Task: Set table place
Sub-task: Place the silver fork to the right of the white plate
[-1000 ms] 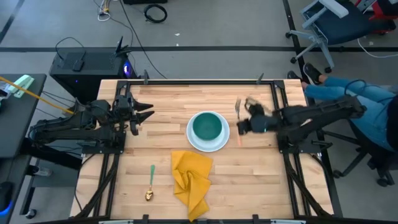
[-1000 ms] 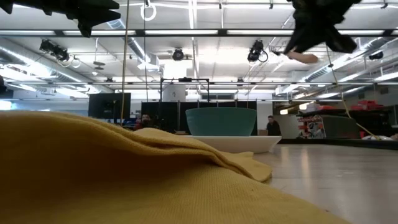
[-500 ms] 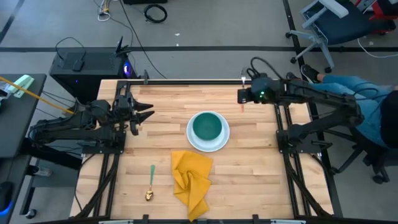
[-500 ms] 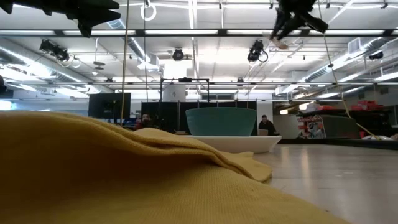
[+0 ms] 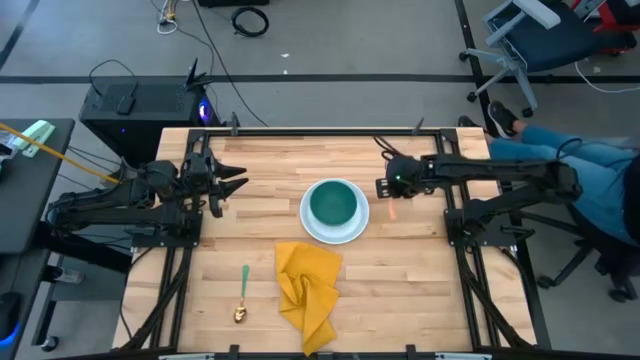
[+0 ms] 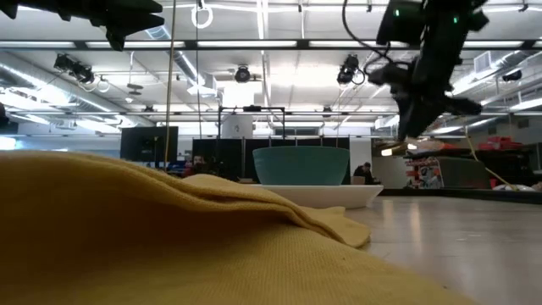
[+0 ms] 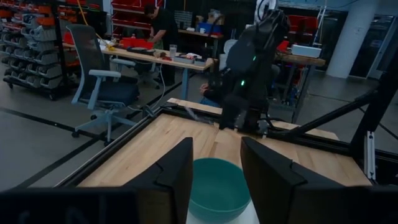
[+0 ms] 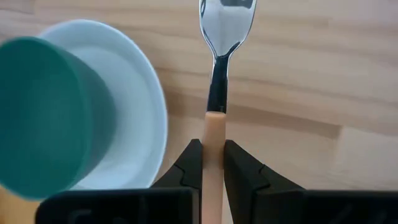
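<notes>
The left gripper [image 5: 232,180] waits with fingers apart near the table's [image 5: 250,240] left rail. The bowl [image 5: 333,204] sits on the plate [image 5: 310,225] at centre. Just right of the plate, the right gripper [image 5: 392,190] clamps a fork [image 8: 217,74] by its peach handle. The fork's long axis extends straight out from the fingers, roughly alongside the plate rim. The right arm is nearer.

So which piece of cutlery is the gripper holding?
The peach-handled fork, pinched in the right gripper beside the plate. The green-handled spoon lies untouched by the napkin.
</notes>
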`<state>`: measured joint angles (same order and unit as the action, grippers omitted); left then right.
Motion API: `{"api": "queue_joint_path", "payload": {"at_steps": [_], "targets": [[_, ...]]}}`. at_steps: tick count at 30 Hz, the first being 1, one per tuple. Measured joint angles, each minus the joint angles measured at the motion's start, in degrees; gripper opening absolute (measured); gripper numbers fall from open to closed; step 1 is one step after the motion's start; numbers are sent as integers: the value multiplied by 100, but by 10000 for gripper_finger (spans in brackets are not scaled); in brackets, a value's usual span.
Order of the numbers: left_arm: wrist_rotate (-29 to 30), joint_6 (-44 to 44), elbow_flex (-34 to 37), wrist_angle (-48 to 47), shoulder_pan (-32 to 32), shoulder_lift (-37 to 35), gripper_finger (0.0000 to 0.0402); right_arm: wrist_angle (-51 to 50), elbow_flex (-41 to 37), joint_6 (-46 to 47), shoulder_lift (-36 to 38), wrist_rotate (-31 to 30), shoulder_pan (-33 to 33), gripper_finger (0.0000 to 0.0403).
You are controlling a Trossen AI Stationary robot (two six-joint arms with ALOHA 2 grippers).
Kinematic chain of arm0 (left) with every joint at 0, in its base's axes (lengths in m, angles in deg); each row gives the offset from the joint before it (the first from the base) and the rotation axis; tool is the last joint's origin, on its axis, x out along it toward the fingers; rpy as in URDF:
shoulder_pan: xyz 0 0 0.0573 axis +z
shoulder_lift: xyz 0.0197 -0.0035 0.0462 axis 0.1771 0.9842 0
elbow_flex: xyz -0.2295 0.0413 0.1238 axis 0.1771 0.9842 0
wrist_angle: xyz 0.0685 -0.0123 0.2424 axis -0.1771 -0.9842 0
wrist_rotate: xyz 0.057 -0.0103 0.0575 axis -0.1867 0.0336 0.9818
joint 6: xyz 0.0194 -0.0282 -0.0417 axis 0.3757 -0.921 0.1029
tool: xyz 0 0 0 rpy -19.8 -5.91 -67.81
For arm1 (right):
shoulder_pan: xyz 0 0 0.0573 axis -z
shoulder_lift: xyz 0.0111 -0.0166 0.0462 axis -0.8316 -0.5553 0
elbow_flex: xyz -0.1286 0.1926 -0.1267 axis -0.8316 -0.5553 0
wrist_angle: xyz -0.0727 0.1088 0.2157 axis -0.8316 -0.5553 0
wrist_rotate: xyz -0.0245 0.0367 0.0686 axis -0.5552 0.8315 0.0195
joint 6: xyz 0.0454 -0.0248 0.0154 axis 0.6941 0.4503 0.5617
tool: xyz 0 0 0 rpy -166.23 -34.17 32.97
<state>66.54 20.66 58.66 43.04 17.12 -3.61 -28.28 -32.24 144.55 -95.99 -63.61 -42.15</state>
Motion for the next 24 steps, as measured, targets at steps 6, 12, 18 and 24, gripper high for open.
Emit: {"api": "queue_joint_path", "payload": {"at_steps": [6,12,18,24], "targets": [[0,2,0,2,0,-1,142,505,-640,255,-32,140,209,41],[-1,2,0,0,0,-1,152,841,-669,486,-464,308,83,41],[-2,-1,0,2,2,0,151,1409,-669,494,-1159,668,49,41],[-2,-1,0,2,0,-2,142,1522,-669,494,-1590,818,89,41]]}}
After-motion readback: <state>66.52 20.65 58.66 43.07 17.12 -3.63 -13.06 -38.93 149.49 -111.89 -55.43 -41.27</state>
